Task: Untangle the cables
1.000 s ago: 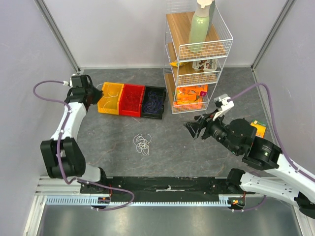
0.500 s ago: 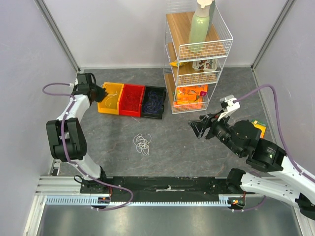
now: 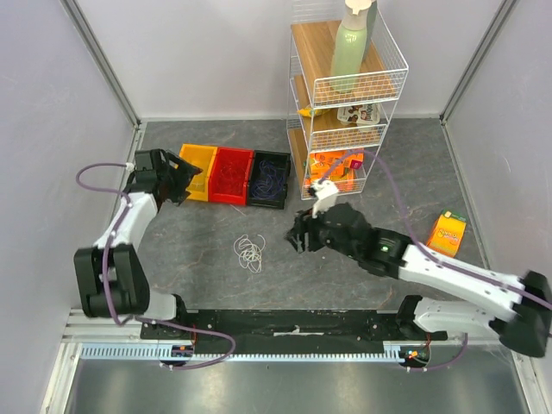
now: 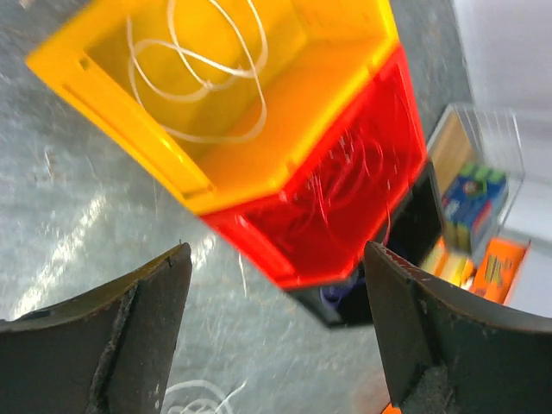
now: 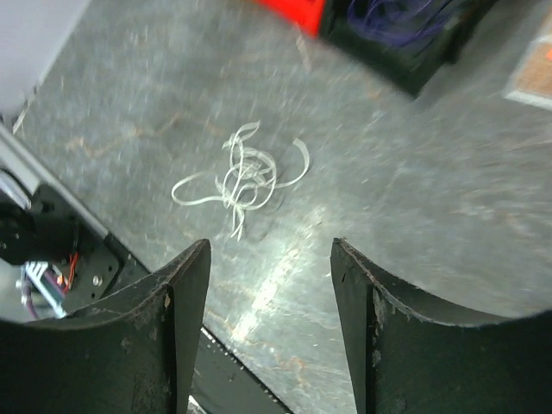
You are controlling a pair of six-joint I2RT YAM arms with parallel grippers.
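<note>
Plainly, left tool [image 4: 278,252] gapes empty by the yellow bin [image 4: 285,95]; right tool [image 5: 269,246] spread empty near white cables [image 5: 241,177]

- White cable clump [image 3: 250,252] on a dark grey, mottled table [image 3: 172,250].
- Yellow bin [image 4: 302,95] holding a white cable loop [image 4: 200,84].
- Red bin [image 4: 345,198].
- Black bin [image 3: 267,203] holding purplish cables [image 3: 271,179].
- Orange box [image 3: 448,233] near the table's right edge.
- Pale green bottle [image 3: 349,47] atop a white wire rack [image 3: 379,86].

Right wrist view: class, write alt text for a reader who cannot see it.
A loose tangle of white cable lies on the grey table, just ahead of the open, empty right hand. A blurred red bin and black bin sit at the top edge.
</note>
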